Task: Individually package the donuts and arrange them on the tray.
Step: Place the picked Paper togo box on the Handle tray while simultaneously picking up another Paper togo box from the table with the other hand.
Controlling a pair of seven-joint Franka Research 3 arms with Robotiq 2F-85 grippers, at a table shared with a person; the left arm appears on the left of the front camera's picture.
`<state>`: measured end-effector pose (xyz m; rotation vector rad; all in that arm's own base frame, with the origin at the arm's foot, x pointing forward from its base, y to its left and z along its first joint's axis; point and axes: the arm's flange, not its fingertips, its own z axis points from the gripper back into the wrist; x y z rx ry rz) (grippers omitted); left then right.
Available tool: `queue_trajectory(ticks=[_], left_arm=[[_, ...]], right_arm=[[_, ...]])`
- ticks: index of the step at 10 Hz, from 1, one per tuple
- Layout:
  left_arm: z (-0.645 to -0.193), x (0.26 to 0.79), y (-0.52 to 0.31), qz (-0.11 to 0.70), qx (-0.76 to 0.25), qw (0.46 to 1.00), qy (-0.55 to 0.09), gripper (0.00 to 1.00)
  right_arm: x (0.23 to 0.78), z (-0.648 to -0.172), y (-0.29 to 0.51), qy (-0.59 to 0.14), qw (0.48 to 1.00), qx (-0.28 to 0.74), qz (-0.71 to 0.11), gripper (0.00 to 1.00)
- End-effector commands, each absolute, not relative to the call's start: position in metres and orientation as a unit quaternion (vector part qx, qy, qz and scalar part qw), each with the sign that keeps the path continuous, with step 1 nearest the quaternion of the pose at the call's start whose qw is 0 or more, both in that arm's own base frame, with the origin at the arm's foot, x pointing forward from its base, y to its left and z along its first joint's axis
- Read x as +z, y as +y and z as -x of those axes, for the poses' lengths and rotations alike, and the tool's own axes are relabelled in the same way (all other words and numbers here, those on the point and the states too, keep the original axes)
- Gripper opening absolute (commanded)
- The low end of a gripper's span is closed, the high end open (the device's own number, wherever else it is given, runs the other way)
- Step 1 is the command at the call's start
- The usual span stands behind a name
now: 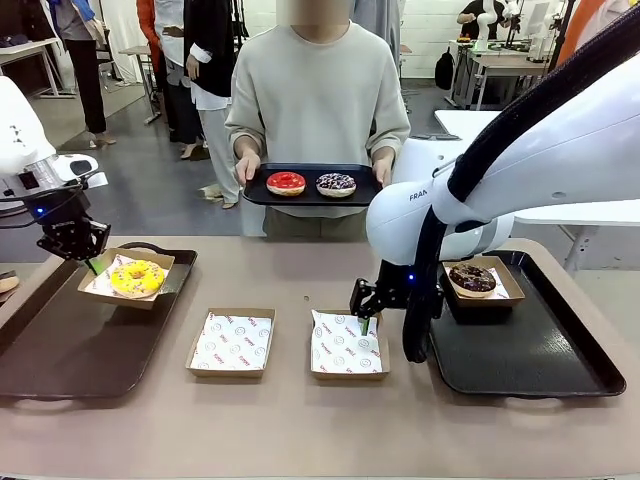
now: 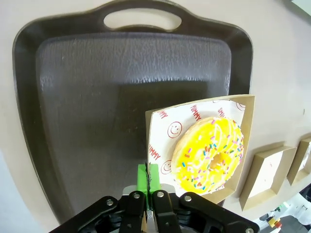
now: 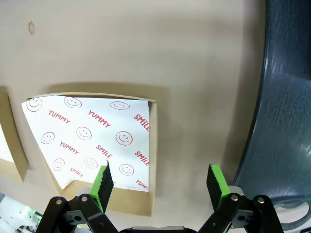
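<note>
A yellow sprinkled donut lies in a brown cardboard box lined with printed paper. My left gripper is shut on that box's edge and holds it just above the left tray. A dark chocolate donut sits boxed on the right tray. My right gripper hangs open over the right wall of an empty box. The person holds a black tray carrying a red donut and a sprinkled chocolate donut.
Another empty lined box sits at the table's middle, left of the one under my right gripper. The right arm's white body reaches across the right tray. Bare tabletop runs along the near edge.
</note>
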<state>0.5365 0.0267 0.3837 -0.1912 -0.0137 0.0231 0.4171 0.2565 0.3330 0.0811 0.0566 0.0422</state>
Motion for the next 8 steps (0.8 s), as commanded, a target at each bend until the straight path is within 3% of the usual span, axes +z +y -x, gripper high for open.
queue_trajectory(ticks=[1,8], left_arm=[[-0.548,0.381,0.028,0.105,0.004,0.994,-0.019,0.01],[-0.56,0.375,0.03,0.026,0.028,0.999,-0.031,0.01]], right_arm=[[0.328,-0.414,0.263,0.018,1.0,0.016,-0.02,1.0],[0.329,-0.411,0.261,0.015,1.0,0.018,-0.016,1.0]])
